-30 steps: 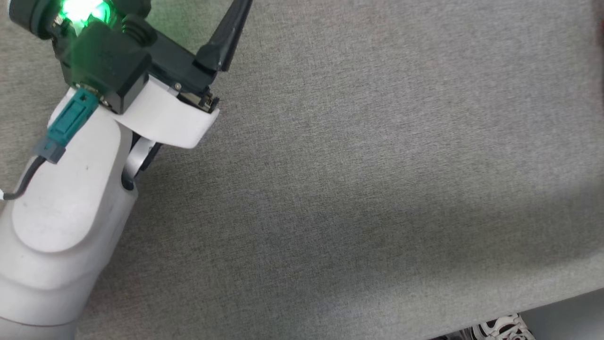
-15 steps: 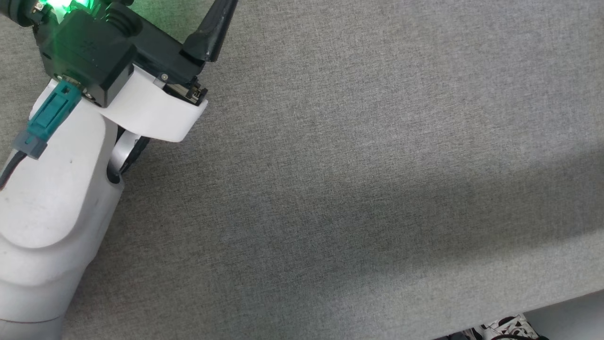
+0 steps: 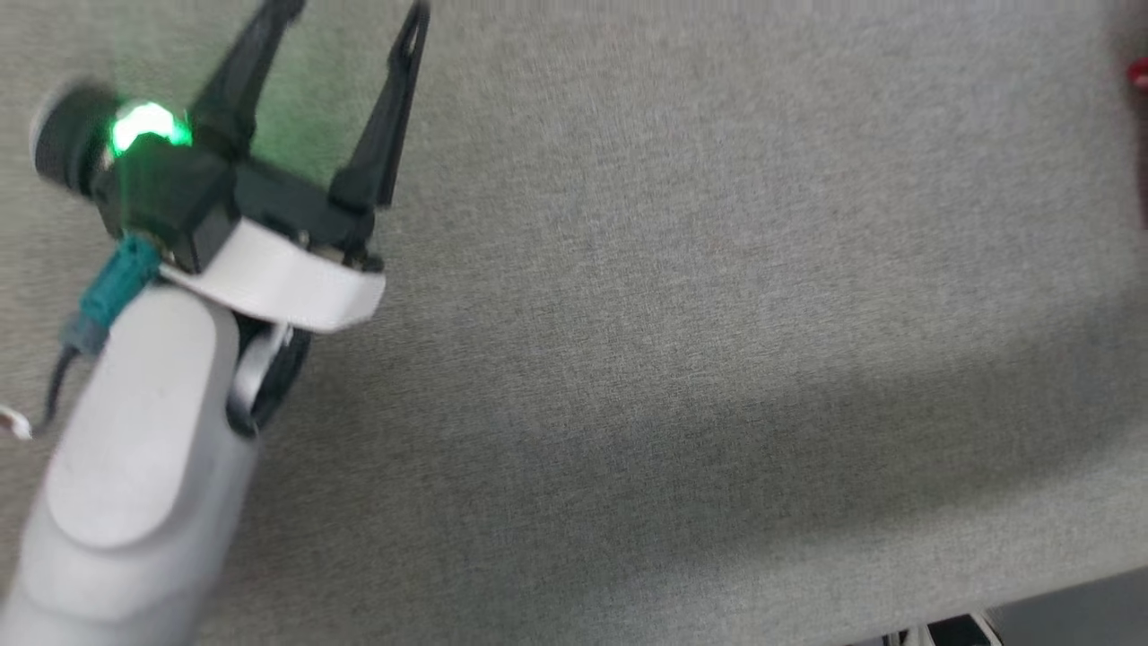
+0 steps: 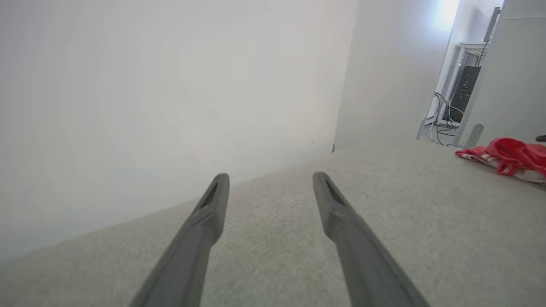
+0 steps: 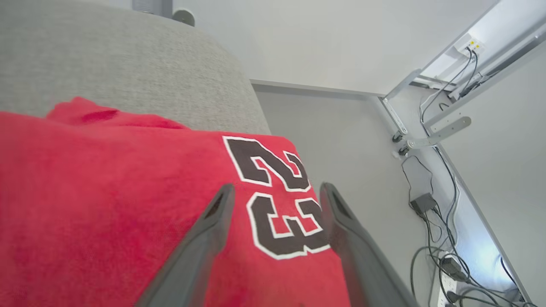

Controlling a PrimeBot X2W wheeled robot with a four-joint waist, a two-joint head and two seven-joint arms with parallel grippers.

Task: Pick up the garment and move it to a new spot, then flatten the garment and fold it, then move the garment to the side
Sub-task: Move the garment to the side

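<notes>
The garment is red with a black, white-outlined "23" and lies bunched near the rounded end of the grey fabric-covered table. My right gripper hovers over it, open, with a finger on each side of the number. In the head view my left gripper stands open over bare table at the upper left, holding nothing. A red sliver of the garment shows at that view's right edge. From the left wrist, the left gripper points along the table, and the garment lies crumpled far off to the right.
The table's near edge runs along the bottom right of the head view. Beyond the table's end are a white wall and, on the floor, cables and a power adapter. A dark box with wires stands in the far corner.
The head view is now blurred and shifted. The left gripper sits lower in it, with both fingers showing. A red sliver of garment has come into view at the right edge.
</notes>
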